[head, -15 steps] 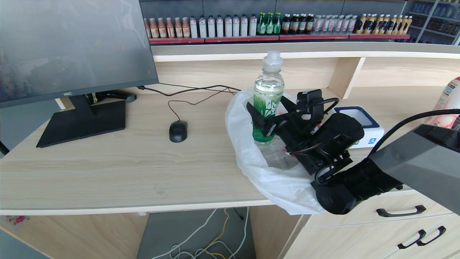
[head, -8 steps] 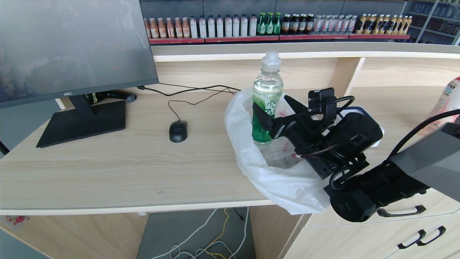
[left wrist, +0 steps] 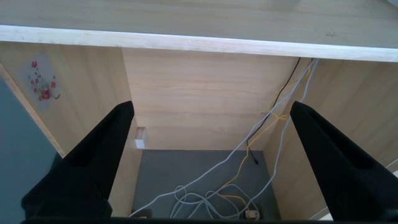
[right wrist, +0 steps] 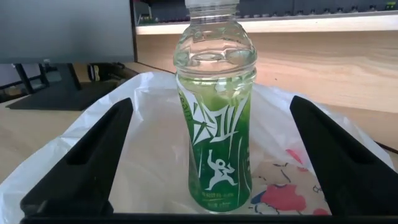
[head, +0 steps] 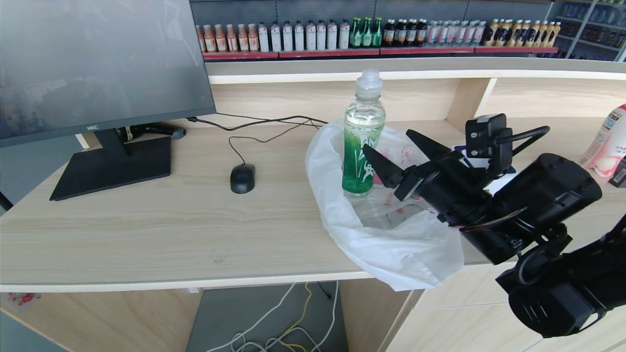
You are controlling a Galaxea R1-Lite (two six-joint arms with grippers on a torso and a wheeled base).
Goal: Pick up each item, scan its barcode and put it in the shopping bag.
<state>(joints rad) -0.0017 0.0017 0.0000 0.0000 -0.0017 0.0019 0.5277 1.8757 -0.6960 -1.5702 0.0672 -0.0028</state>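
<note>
A clear bottle (head: pixel 362 142) with a green label and a white cap stands upright inside the open white shopping bag (head: pixel 386 244) on the wooden counter. My right gripper (head: pixel 386 140) hovers just to the right of the bottle, open, with nothing between its fingers. In the right wrist view the bottle (right wrist: pixel 216 124) stands between and beyond the spread fingers, with the bag (right wrist: pixel 155 137) around its base. My left gripper (left wrist: pixel 211 109) hangs open in front of the counter edge, facing the cabinet recess.
A monitor (head: pixel 98 63) and a mouse (head: pixel 242 178) sit on the counter's left half. A white scanner box (head: pixel 503 178) lies partly hidden behind my right arm. A pink and white package (head: pixel 606 146) stands at the far right. Loose cables (left wrist: pixel 205 199) lie under the counter.
My right gripper has drawn back to the right, its fingers still open. The bottle stays upright in the bag.
</note>
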